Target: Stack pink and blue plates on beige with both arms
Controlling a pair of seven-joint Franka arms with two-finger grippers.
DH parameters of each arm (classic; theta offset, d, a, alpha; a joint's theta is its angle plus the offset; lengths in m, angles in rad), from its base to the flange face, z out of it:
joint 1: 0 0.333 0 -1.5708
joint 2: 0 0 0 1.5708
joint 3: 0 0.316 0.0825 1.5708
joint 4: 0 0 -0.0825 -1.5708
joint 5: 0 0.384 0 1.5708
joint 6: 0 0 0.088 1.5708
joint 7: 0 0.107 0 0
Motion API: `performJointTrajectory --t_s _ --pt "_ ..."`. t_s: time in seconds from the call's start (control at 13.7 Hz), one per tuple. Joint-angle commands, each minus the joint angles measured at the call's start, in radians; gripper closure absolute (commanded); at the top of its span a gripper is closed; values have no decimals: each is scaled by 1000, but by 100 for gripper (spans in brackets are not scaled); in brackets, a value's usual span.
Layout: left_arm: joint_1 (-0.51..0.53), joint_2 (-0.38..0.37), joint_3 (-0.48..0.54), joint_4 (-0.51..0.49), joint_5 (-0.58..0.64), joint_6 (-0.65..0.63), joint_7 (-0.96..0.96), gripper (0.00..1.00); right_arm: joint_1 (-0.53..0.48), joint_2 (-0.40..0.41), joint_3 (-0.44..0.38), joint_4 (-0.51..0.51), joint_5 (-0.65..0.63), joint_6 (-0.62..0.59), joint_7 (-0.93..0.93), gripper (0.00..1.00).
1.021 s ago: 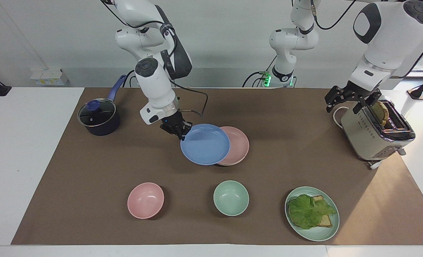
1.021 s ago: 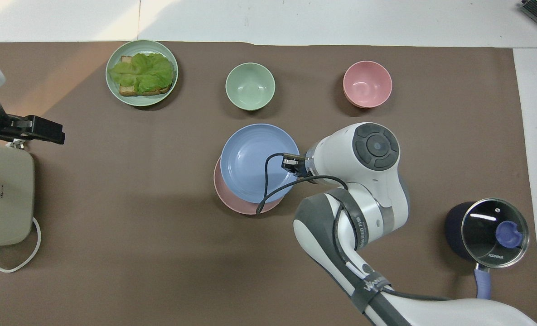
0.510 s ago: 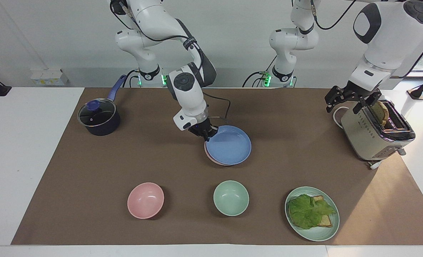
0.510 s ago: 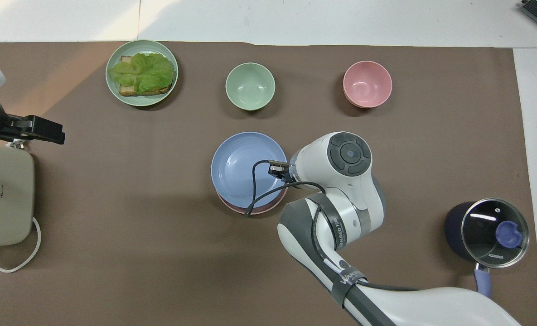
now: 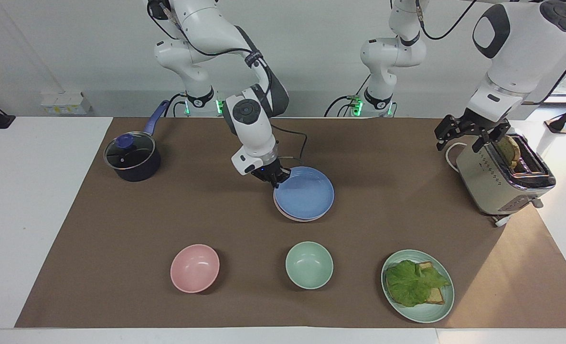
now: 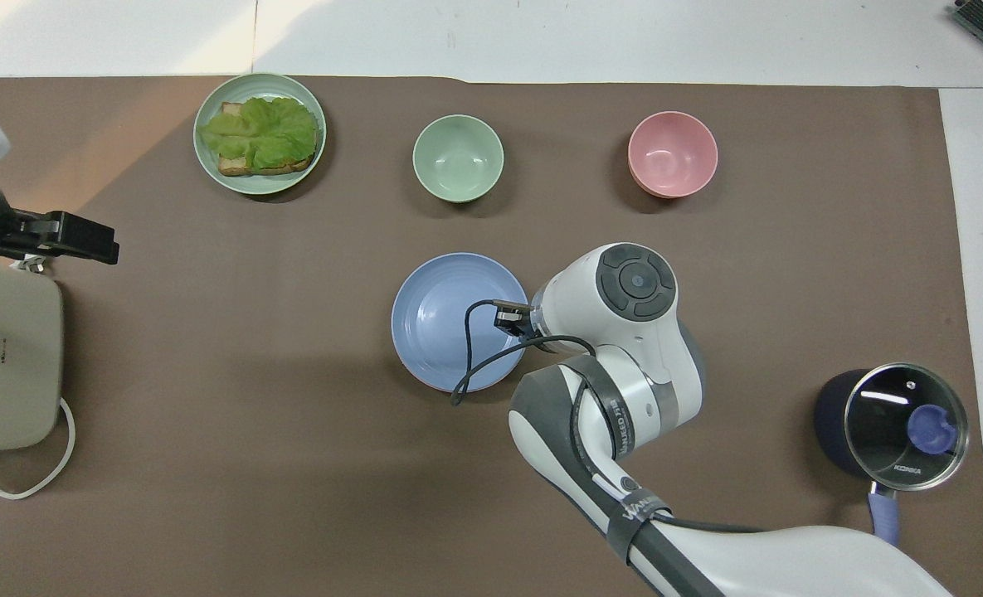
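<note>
The blue plate [image 5: 306, 193] [image 6: 441, 323] sits level over the pink plate, of which only a thin rim [image 5: 286, 216] shows beneath it. I cannot tell whether the two touch. My right gripper [image 5: 277, 179] is shut on the blue plate's rim, at the edge toward the right arm's end of the table. The beige plate is hidden. My left gripper [image 5: 464, 138] [image 6: 68, 236] waits open and empty over the toaster [image 5: 502, 177].
A pink bowl [image 5: 195, 267], a green bowl [image 5: 309, 264] and a green plate [image 5: 443, 308] carrying toast and lettuce lie farther from the robots. A lidded blue pot [image 5: 132, 157] stands toward the right arm's end. Bread sticks up from the toaster.
My right gripper carried the blue plate toward the left arm's end, brought it over the pink plate and lowered it until it covers the pink almost fully. The left arm has not moved.
</note>
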Motion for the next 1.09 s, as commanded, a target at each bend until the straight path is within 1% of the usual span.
performJointTrajectory --t_s 0.0,0.07,0.15,0.22,0.29,0.36,0.51,0.66,0.88,1.02 --pt "9 -1 -6 5 13 -15 4 0 -6 -23 -1 -17 19 -14 -5 100" --pt "9 -1 -6 5 13 -15 4 0 -9 -21 -1 -12 16 -16 -7 93" --pt "9 -3 -6 5 13 -15 4 0 -12 -19 -1 -8 13 -26 -8 68" --pt "9 -1 -6 5 13 -15 4 0 -12 -19 -2 0 5 -34 -10 26" --pt "9 -1 -6 5 13 -15 4 0 -13 -19 -2 5 -1 -36 -10 10" --pt "9 -1 -6 5 13 -15 4 0 -18 -19 -5 20 -4 -43 -11 0" --pt "9 -1 -6 5 13 -15 4 0 -33 -26 -11 56 -6 -98 -10 0" --pt "9 -1 -6 5 13 -15 4 0 -70 -62 -13 81 -39 -155 -11 0" --pt "9 -1 -6 5 13 -15 4 0 -171 -145 -11 81 -151 -215 -36 0" --pt "9 -1 -6 5 13 -15 4 0 -254 -191 -13 81 -187 -249 -120 0"
